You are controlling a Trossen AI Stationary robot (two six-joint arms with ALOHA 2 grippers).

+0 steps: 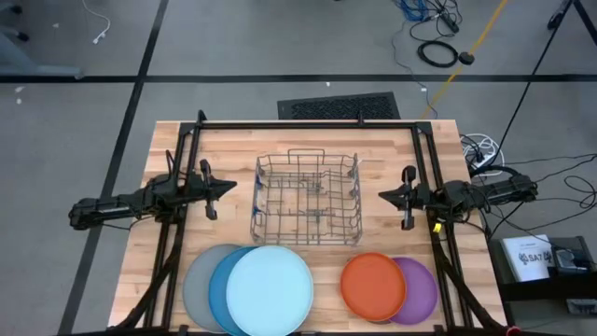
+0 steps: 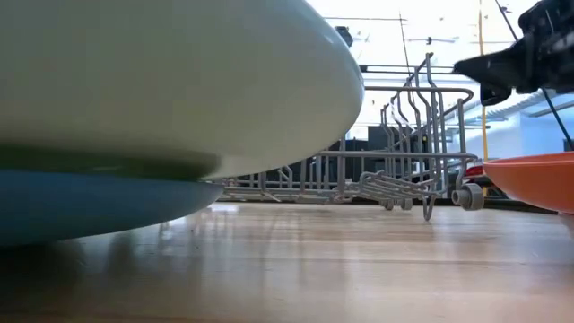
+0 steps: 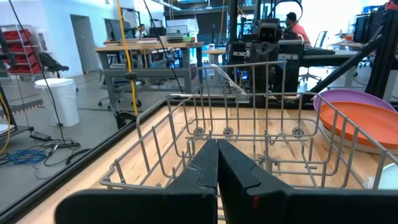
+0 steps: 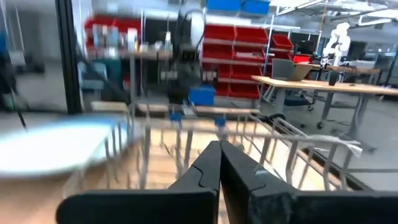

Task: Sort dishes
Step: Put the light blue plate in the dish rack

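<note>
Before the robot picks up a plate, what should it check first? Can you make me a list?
1. Rack empty and ready for plates: ok.
2. Left gripper holding nothing, fingers shut beside the rack: ok.
3. Right gripper holding nothing, fingers shut on the rack's other side: ok.
4. Pale blue plate on top of its stack, over the blue plate and grey plate: ok.
5. Orange plate lying over the purple plate: ok.
6. All five plates in sight: ok.

Orange plate [image 1: 372,287]; purple plate [image 1: 422,289] — plain.
</note>
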